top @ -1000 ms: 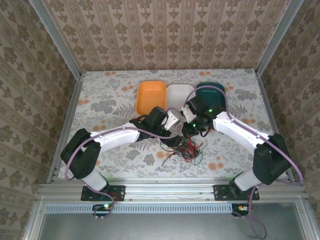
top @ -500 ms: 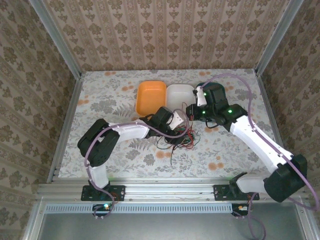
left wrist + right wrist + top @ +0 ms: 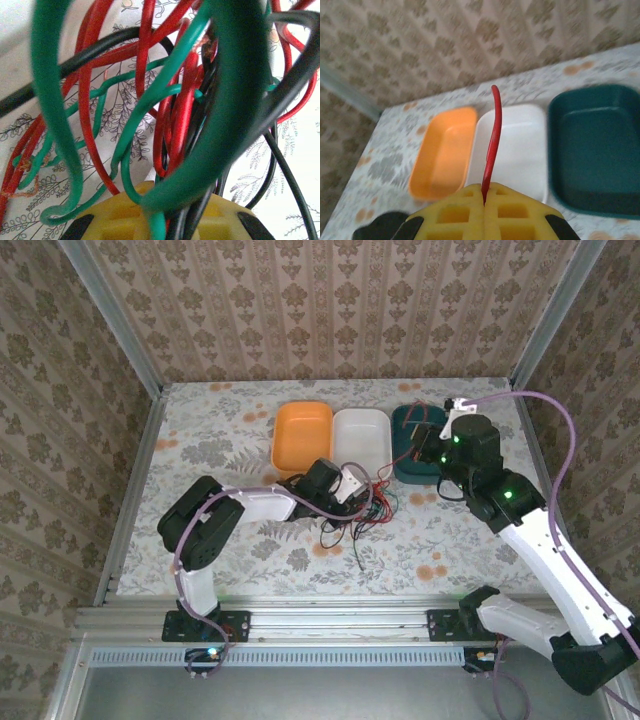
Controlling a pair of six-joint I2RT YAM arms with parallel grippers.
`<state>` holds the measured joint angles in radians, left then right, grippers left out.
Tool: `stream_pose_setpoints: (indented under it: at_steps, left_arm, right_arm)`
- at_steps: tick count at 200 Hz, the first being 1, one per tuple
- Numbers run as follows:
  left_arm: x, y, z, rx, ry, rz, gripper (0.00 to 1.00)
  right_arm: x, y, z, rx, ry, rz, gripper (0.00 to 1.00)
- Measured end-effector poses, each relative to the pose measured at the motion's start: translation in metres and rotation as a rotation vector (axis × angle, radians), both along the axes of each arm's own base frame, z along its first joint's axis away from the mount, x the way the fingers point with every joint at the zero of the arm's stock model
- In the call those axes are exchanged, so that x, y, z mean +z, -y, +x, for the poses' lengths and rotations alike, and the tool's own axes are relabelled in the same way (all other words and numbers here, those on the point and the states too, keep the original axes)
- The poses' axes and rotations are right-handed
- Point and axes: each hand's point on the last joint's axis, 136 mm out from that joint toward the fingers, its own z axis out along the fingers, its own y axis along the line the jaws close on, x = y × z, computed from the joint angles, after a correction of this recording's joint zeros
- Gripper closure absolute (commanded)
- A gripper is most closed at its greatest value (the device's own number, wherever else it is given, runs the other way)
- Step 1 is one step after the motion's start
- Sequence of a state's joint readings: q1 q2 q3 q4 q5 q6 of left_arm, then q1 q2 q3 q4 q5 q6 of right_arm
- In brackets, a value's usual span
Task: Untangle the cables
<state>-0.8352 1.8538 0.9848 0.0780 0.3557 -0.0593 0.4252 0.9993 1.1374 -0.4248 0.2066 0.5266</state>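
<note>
The cables [image 3: 352, 524] lie as a red, black and green tangle on the flowered table in front of the white tray. My left gripper [image 3: 361, 497] sits low in that tangle. In the left wrist view, red, green and black strands [image 3: 175, 115] crowd the lens and run down between the yellow fingers [image 3: 112, 215], which are shut on them. My right gripper [image 3: 428, 430] is raised over the dark green tray [image 3: 408, 468]. Its yellow fingers [image 3: 520, 215] are shut on a single red cable [image 3: 493, 135], which stands up from the pinch.
Three trays stand in a row at the back: orange [image 3: 302, 432], white [image 3: 361, 434] and dark green. The right wrist view looks over the orange [image 3: 445, 150], white [image 3: 520, 145] and dark green [image 3: 595, 150] trays. Metal rails edge the table.
My right arm has risen and swung back-right from the tangle to above the dark green tray, holding a red cable. The tangle has shifted slightly; my left gripper stays in it.
</note>
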Motion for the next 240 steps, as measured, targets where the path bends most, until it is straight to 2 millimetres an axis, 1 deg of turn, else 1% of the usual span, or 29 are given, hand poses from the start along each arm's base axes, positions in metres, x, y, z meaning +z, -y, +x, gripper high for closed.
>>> stream_pose_setpoints:
  at_steps: [28, 43, 55, 65, 80, 94, 107, 133, 162, 169, 190, 220, 240]
  left_arm:
    - [0.001, -0.003, -0.002, 0.010, -0.001, -0.010, 1.00]
    - [0.001, -0.004, -0.003, 0.015, -0.004, -0.012, 1.00]
    - [0.001, -0.006, -0.003, 0.020, -0.008, -0.011, 1.00]
    - [0.001, -0.007, -0.003, 0.025, -0.010, -0.011, 0.97]
    - [0.001, -0.007, -0.002, 0.029, -0.009, -0.013, 0.93]
    - [0.002, -0.007, -0.002, 0.031, -0.009, -0.014, 0.94]
    - [0.002, -0.007, -0.001, 0.035, -0.010, -0.013, 0.99]
    - [0.001, -0.008, 0.000, 0.046, -0.005, -0.008, 1.00]
    - [0.000, -0.010, 0.003, 0.060, 0.007, 0.003, 1.00]
    - [-0.002, -0.012, 0.004, 0.069, 0.011, 0.013, 1.00]
    - [-0.005, -0.021, 0.004, 0.094, 0.025, 0.034, 1.00]
    - [-0.006, -0.035, 0.001, 0.127, 0.035, 0.051, 1.00]
    - [-0.007, -0.039, -0.001, 0.137, 0.034, 0.048, 1.00]
  right_arm:
    - [0.009, 0.025, 0.005, -0.121, 0.042, -0.066, 1.00]
    - [0.020, 0.034, 0.010, -0.160, 0.077, -0.103, 1.00]
    - [0.038, 0.041, 0.013, -0.182, 0.114, -0.129, 1.00]
    - [0.056, 0.046, 0.016, -0.197, 0.153, -0.138, 1.00]
    - [0.085, 0.059, 0.017, -0.230, 0.214, -0.137, 1.00]
    - [0.108, 0.073, 0.015, -0.255, 0.264, -0.134, 1.00]
    - [0.128, 0.082, 0.013, -0.262, 0.310, -0.134, 1.00]
    - [0.154, 0.084, 0.011, -0.240, 0.363, -0.155, 1.00]
    - [0.170, 0.092, 0.009, -0.245, 0.397, -0.186, 1.00]
    - [0.176, 0.095, 0.007, -0.254, 0.413, -0.191, 1.00]
    - [0.203, 0.106, -0.004, -0.296, 0.492, -0.201, 1.00]
    - [0.242, 0.116, -0.031, -0.341, 0.604, -0.221, 1.00]
    - [0.265, 0.120, -0.046, -0.356, 0.667, -0.230, 1.00]
